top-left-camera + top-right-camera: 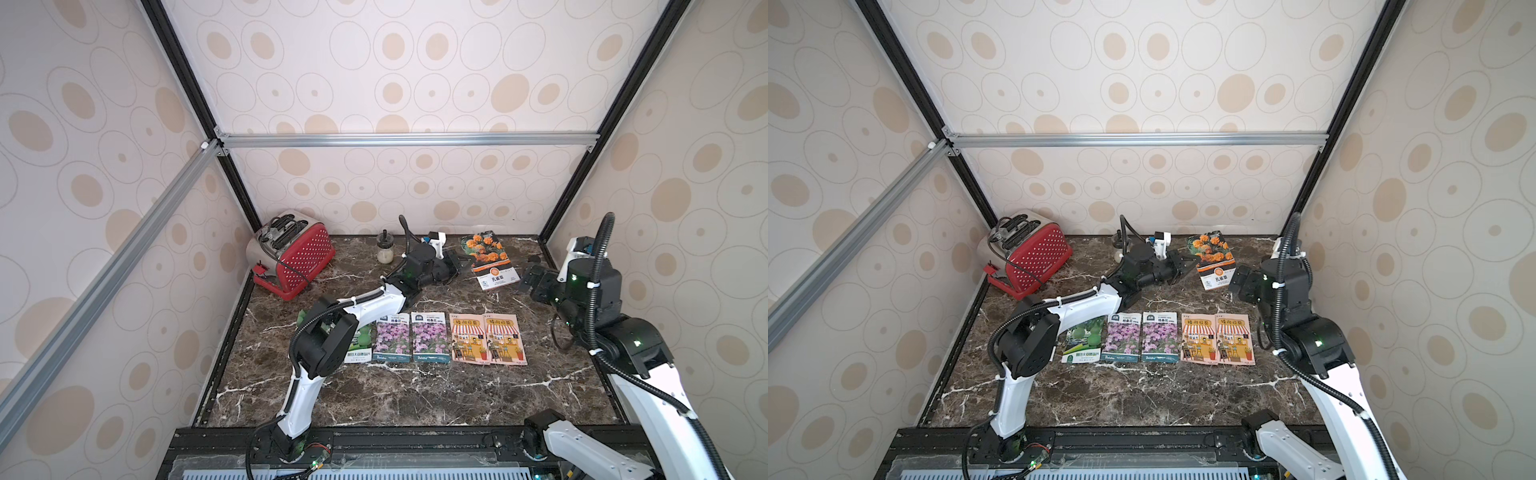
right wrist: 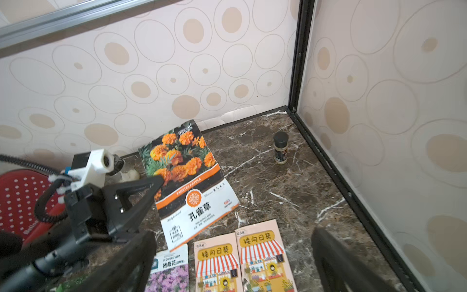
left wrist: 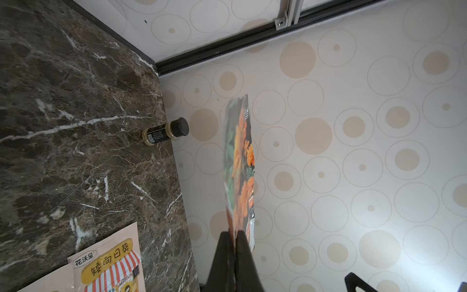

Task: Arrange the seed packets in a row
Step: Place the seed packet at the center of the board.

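- Black rail lowest in frame, with both arm bases on it.
- Above it, on marble table, at mid frame: row of six packets lying flat, side by side.
- From left end of row: two gourd packets, partly hidden behind left arm in a top view; then two purple packets; then two shop packets, slightly overlapping.
- Marigold packet apart from row, up and right of centre, tilted; in left wrist view seen edge-on, off the marble.
- Left claw clenched on left edge of marigold packet, fingertips pinched together on it.
- Right claw released, jaws wide apart, holding nothing, just right of marigold packet.
- Toaster at upper left of table, jar right of it, near back wall.
- Small bottle with black cap, upright near back right corner of table.
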{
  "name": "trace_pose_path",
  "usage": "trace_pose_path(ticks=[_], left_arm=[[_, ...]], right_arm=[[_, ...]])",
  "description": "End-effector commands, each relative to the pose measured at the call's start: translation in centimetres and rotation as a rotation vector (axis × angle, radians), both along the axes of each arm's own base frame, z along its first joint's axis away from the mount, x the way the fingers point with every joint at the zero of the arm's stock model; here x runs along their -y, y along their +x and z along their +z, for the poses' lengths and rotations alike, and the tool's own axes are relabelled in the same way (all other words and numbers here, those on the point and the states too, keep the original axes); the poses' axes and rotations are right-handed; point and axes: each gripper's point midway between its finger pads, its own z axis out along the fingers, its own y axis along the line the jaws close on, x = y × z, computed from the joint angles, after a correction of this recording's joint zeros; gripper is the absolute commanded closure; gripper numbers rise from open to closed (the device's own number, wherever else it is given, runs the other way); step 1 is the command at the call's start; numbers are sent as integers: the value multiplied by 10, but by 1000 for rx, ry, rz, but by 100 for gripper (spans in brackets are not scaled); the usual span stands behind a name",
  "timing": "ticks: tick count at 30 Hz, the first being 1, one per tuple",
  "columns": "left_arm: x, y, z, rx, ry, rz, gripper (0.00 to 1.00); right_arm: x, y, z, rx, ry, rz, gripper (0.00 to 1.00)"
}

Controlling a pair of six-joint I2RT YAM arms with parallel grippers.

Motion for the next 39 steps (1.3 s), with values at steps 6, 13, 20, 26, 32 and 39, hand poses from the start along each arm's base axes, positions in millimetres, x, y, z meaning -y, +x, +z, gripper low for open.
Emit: trace_pose_path(ticks=[6,13,20,26,32,39], left_arm=[[91,-68,-63,59,148,-291,100],[130,-90,-101,48,217,-282,100],[165,-100,-132,-2,239,-238,100],[184,-104,-144,-6,265,-203,100],[194,-109,-166,-32,289,-194,100],[198,-105,-189,-60,300,-163,100]], right_arm=[[-1,-13,1,-40,-91,69,0],[2,-16,-5,-40,-115,61,0],[6,-22,-17,-41,-129,59,0],[5,-25,-28,-30,-122,67,0],[7,-26,-32,-18,-120,61,0],[5,-22,-35,-15,-129,66,0]])
